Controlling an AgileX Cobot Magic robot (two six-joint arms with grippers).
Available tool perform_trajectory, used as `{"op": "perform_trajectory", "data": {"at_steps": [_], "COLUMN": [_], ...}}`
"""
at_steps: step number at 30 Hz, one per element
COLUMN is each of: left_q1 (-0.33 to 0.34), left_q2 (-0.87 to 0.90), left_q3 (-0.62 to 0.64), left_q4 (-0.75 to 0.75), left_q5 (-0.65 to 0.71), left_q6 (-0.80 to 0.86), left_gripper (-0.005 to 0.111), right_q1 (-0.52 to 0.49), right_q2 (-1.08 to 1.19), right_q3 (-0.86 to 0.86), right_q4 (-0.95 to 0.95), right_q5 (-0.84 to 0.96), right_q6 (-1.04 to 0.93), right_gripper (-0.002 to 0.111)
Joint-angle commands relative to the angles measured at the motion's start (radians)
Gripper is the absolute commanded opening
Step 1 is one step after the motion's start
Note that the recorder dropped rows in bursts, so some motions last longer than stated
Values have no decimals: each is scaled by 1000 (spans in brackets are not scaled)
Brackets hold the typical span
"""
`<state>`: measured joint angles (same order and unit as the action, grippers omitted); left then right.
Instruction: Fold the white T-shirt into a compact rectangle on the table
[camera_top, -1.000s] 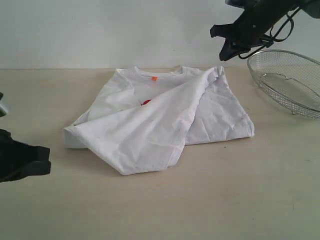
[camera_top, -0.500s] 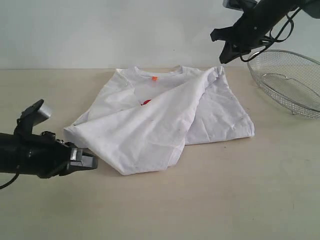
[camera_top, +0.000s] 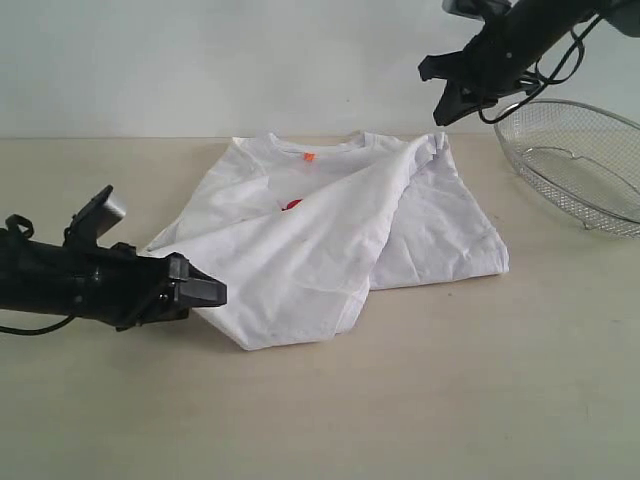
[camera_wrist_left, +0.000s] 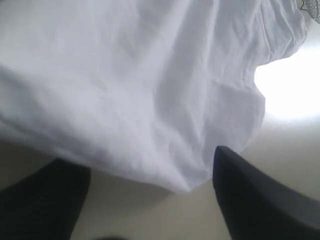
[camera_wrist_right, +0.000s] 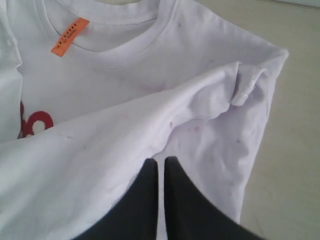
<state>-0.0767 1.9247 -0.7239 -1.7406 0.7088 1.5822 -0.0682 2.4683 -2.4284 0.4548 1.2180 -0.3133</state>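
Observation:
The white T-shirt (camera_top: 330, 230) lies on the table (camera_top: 450, 400), with its lower part folded diagonally up over the chest. Its orange neck tag (camera_top: 309, 156) and a bit of red lettering (camera_top: 292, 205) still show. My left gripper (camera_top: 205, 293) is low at the shirt's near left edge. It stands open, and in the left wrist view the folded cloth corner (camera_wrist_left: 190, 185) lies just ahead between the fingers of the left gripper (camera_wrist_left: 142, 167). My right gripper (camera_top: 445, 100) hangs shut and empty above the shirt's far right corner. Below the right gripper (camera_wrist_right: 161, 161) lie cloth and the tag (camera_wrist_right: 69, 36).
A silver wire-mesh basket (camera_top: 580, 165) sits at the table's far right, close to the right arm. A pale wall runs behind the table's far edge. Bare beige tabletop stretches in front of the shirt.
My left arm has swung in from the left edge to the shirt's near left edge, and its jaws have opened wide. The right gripper has barely shifted.

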Motion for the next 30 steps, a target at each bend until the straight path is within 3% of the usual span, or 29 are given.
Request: {"op": "perform_trajectory", "data": {"at_steps": [1, 7, 12, 14, 15, 17, 30], "left_q1": [-6, -23, -142, -163, -163, -163, -59], "left_q2": [50, 118, 165, 163, 163, 157, 59], "left_q3": [-19, -64, -116, -116, -119, -119, -233], "left_q4": [-4, -4, -4, -4, -4, -4, -4], "left_q5": [24, 100, 104, 156, 198, 240, 208], "left_q6": [-8, -8, -50, -66, -66, -57, -106], "left_gripper": [64, 64, 63, 44, 26, 6, 4], "right_q1": [-2, -2, -2, -2, -2, -2, -2], "right_q2": [-15, -15, -15, -23, -25, -35, -38], "right_q3": [-4, -4, -4, -4, -4, -4, -4], "right_q4": [19, 19, 21, 21, 21, 21, 10], "right_q5": [3, 3, 3, 3, 3, 3, 3], "right_q6": [-17, -20, -20, -38, -40, -47, -56], "right_gripper": [0, 0, 0, 0, 0, 0, 0]}}
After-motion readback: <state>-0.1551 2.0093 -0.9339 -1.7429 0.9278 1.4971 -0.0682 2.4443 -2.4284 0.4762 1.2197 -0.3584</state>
